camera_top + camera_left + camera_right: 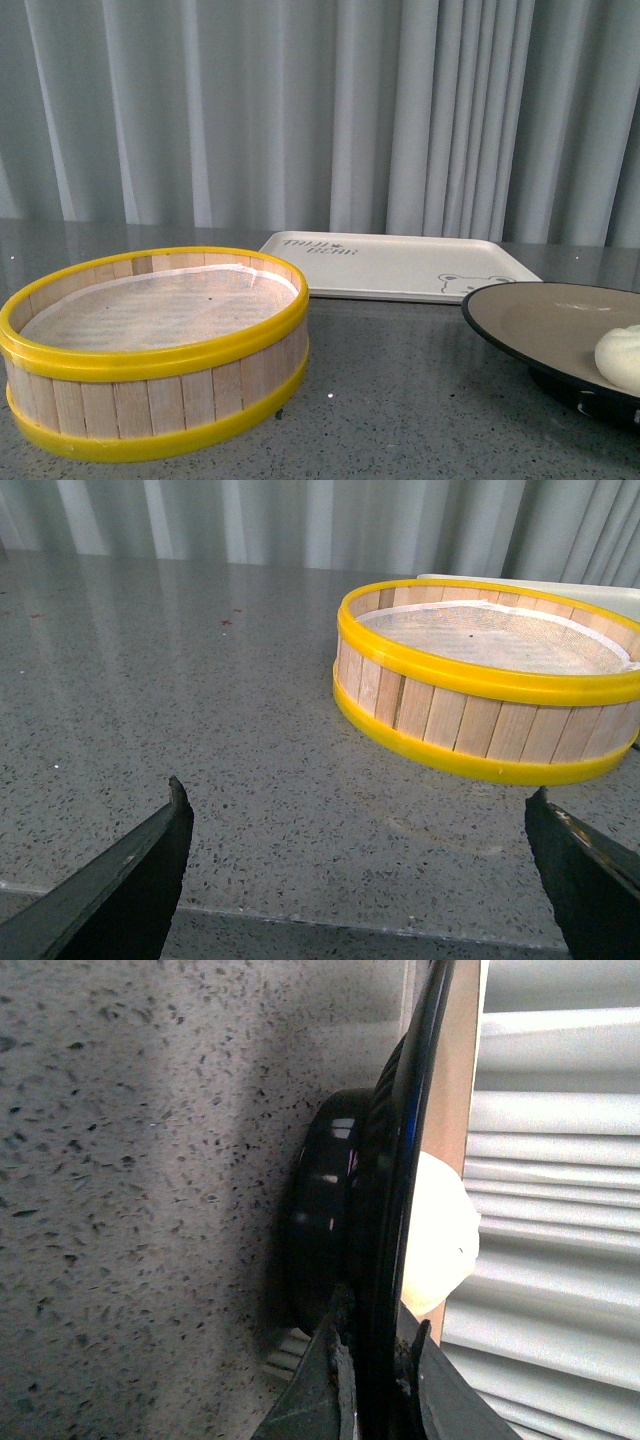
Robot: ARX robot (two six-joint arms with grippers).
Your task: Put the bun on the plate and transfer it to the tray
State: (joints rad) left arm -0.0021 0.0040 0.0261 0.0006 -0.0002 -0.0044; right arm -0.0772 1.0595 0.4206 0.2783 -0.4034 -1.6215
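Wooden steamer basket (150, 400) sits right up front on the left, yellow rims top and bottom, a pale mesh liner inside and nothing on it. Over on the right, the plate (540, 320) pokes into the front view, beige inside with a black rim, and the bun (622, 358) rests on it, half cut off by the frame edge. Behind and between the two lies the tray (390, 265), flat on the speckled grey counter (400, 400), with its bear drawing peeking out just behind the plate's rim. Grey curtain (300, 110) fills the background.

Right wrist view now: the right tool (375, 1380) is clamped onto the plate's black rim, one finger under, one over, with the bun sitting just beyond the grip. Whether the plate's foot touches the counter, I can't tell.

Left wrist view: the left tool (355, 870) is spread wide, nothing between its fingers, low over bare counter near its front edge, with the basket ahead of it.
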